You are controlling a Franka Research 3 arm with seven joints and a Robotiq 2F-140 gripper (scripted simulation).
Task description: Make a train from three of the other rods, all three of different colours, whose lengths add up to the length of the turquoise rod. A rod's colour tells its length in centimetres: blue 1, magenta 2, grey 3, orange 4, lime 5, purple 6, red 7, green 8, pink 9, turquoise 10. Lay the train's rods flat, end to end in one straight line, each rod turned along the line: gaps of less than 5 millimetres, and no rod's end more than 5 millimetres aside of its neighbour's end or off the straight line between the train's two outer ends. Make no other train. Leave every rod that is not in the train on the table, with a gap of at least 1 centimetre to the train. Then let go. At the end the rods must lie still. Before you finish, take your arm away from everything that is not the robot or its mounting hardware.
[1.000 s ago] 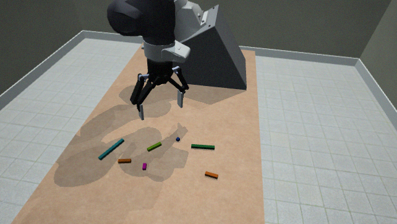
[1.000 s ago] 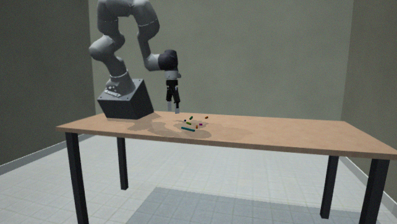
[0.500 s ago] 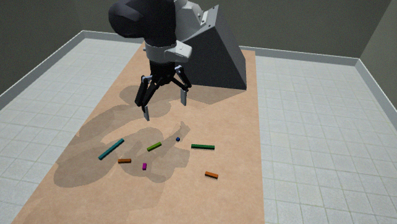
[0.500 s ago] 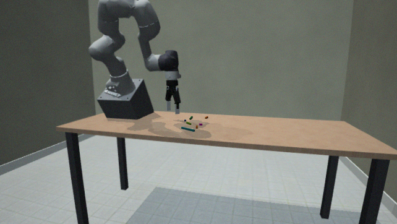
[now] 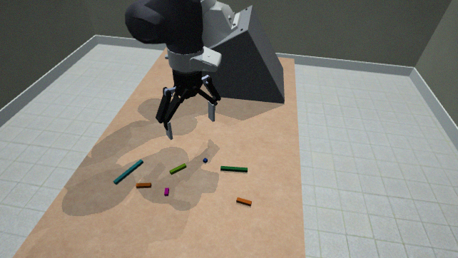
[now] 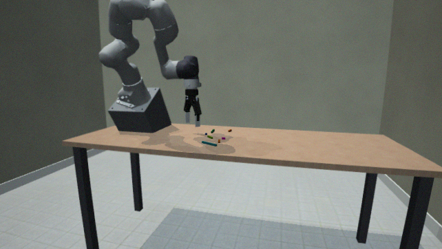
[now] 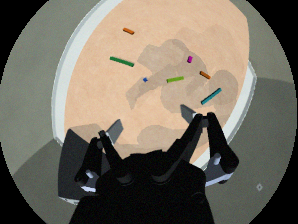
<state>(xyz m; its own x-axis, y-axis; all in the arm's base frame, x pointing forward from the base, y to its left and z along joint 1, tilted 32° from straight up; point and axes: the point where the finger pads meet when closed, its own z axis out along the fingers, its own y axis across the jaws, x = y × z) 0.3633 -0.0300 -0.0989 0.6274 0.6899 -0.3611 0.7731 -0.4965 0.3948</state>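
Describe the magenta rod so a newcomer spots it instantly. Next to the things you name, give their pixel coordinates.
On the wooden table (image 5: 250,142) (image 6: 310,148) (image 7: 100,100), small rods lie scattered beyond the open gripper (image 5: 190,125) (image 6: 192,124) (image 7: 150,117). Find the short magenta rod (image 5: 166,192) (image 6: 223,138) (image 7: 190,59) near an orange one (image 5: 143,185) (image 6: 219,141) (image 7: 205,75). It alone is pinkish-purple.

You can read no text, label, brand, number or sign in any of the three views; the rods, the table and the arm show you no lettering; the exterior view is rather coarse, so small print there might simply escape you.

Matt, smooth-looking tan tabletop (image 5: 264,142) (image 6: 310,148) (image 7: 95,100)
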